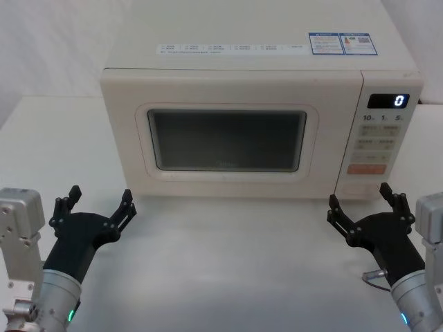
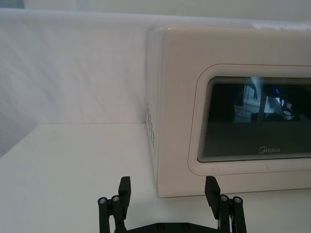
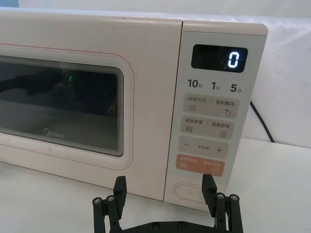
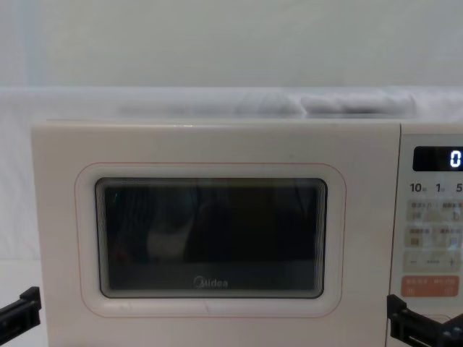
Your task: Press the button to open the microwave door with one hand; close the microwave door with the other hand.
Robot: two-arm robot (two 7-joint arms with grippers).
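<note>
1. Left gripper (image 1: 99,200): hovers low over the table (image 1: 228,263), just in front of the microwave's (image 1: 208,86) left front corner. Its fingers are spread wide and grasp nothing. The position suits the closing role, since the door's hinged side appears to be nearest it; this is a judgement.

2. Microwave door (image 1: 131,145): sits shut, flush with the cabinet. Its dark window (image 1: 227,140) fills the middle of the microwave's front, with the Midea logo (image 2: 271,150) near the bottom of the glass. No opening has begun.

3. Control panel (image 1: 379,142): occupies the microwave's right front strip. The display (image 1: 387,101) reads 0 at the top, and the orange key (image 3: 201,164) lies near the bottom.

4. Button (image 3: 190,190): a wide cream pill at the very bottom of the panel, directly beneath the orange key, untouched.

5. Right gripper (image 1: 358,203): hovers in front of the microwave's lower right corner, fingers spread apart and empty. In the right wrist view the button lies between its fingertips, so it seems aligned for the press; narrowing the fingers first would likely give a firmer push.
</note>
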